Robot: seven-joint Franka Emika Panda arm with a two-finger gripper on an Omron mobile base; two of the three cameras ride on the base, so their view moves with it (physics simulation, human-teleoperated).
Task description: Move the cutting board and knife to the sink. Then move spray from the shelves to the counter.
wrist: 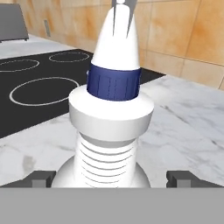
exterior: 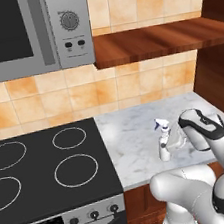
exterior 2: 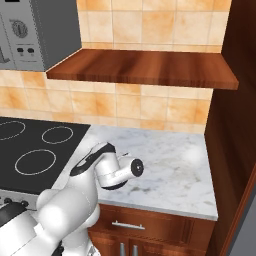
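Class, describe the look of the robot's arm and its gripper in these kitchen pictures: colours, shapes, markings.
The arm is glossy white, built of rounded, bulbous segments with dark grey-black joint rings and a black stripe along its wrist. A round dark cap closes one joint end. The gripper has two small, dark grey, blocky finger tips. No cables show.

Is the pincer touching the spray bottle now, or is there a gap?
Apart. In the hand view the pincer stands wide open, and its fingertips sit clear of the spray bottle on both sides, with marble counter showing in the gaps.
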